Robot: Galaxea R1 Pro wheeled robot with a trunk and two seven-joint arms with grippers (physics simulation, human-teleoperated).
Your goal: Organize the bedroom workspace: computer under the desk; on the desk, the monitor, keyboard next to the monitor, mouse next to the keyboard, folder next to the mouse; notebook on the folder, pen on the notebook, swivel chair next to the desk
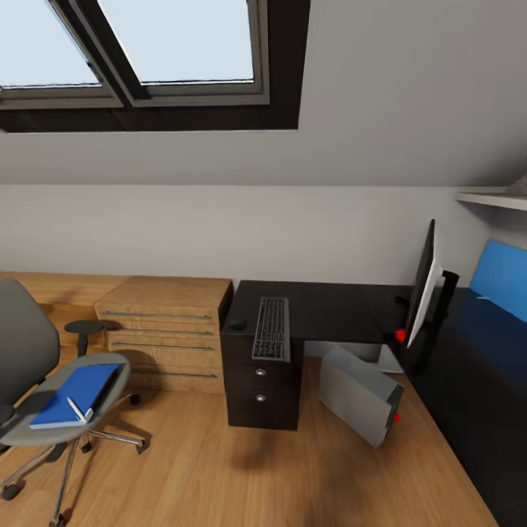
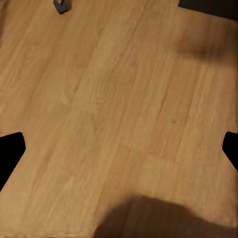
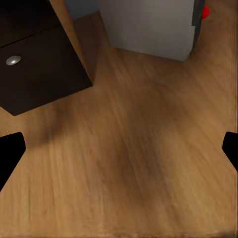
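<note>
The black desk (image 1: 329, 307) stands against the bedroom's sloped wall. On its left wing lie the keyboard (image 1: 271, 328) and, just left of it, the mouse (image 1: 236, 323). The monitor (image 1: 424, 293) stands edge-on on the right wing. The grey computer (image 1: 359, 395) sits tilted on the floor at the desk's inner corner, also seen close as the computer (image 3: 148, 25). The swivel chair (image 1: 22, 344) at far left carries the blue folder (image 1: 77, 391) with a white pen (image 1: 77, 410) on it. The notebook is out of view. My left gripper (image 2: 119, 151) and right gripper (image 3: 119, 148) hang open over bare floor.
A light oak dresser (image 1: 165, 329) stands left of the desk. A desk drawer with a silver knob (image 3: 13, 60) is near my right gripper. A chair caster (image 2: 61, 6) lies ahead of the left one. A blue panel (image 1: 501, 278) and white shelf (image 1: 490, 197) are at right.
</note>
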